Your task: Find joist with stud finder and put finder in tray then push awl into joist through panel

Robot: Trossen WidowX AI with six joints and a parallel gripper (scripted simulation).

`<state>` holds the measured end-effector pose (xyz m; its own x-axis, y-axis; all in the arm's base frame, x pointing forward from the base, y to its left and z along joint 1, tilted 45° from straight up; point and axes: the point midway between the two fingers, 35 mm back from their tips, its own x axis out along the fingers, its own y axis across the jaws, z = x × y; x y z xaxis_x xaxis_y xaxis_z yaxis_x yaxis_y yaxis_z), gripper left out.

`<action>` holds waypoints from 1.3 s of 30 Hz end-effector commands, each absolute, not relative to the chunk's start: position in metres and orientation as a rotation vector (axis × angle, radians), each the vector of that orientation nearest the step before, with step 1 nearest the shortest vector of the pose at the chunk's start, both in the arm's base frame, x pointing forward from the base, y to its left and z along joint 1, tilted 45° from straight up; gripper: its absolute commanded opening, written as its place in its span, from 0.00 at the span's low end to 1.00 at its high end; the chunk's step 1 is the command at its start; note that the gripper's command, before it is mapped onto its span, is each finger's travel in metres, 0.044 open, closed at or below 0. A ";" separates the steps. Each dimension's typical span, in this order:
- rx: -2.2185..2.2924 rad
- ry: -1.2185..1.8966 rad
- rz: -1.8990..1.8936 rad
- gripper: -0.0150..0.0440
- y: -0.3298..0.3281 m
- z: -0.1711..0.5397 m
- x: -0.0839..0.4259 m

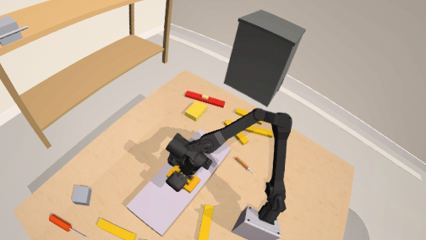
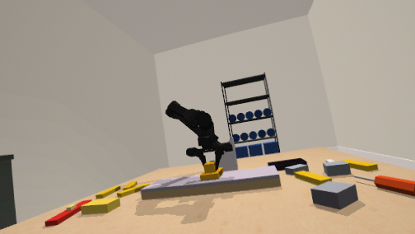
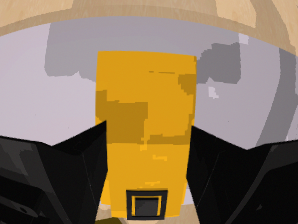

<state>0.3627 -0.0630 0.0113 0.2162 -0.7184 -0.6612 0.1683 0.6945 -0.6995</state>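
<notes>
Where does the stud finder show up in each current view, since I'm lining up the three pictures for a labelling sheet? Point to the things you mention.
Top: the orange stud finder [image 1: 192, 184] [image 2: 211, 173] [image 3: 145, 100] is just below centre, partly hidden by the gripper [image 1: 184, 177] [image 2: 210, 166] [image 3: 145, 125].
Exterior: near the middle, below centre, between the jaws.
Wrist: in the middle, running down to the bottom edge.
Shared landmark: the pale panel [image 1: 162, 203] [image 2: 255, 175] [image 3: 45, 107] beneath it.

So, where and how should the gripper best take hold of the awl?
By the thick orange handle, I think, coming from above with the fingers across its length: it lies flat, and the thin tip offers less to grip.
</notes>
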 end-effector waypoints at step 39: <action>-0.538 1.203 -0.659 0.25 0.052 -0.102 0.391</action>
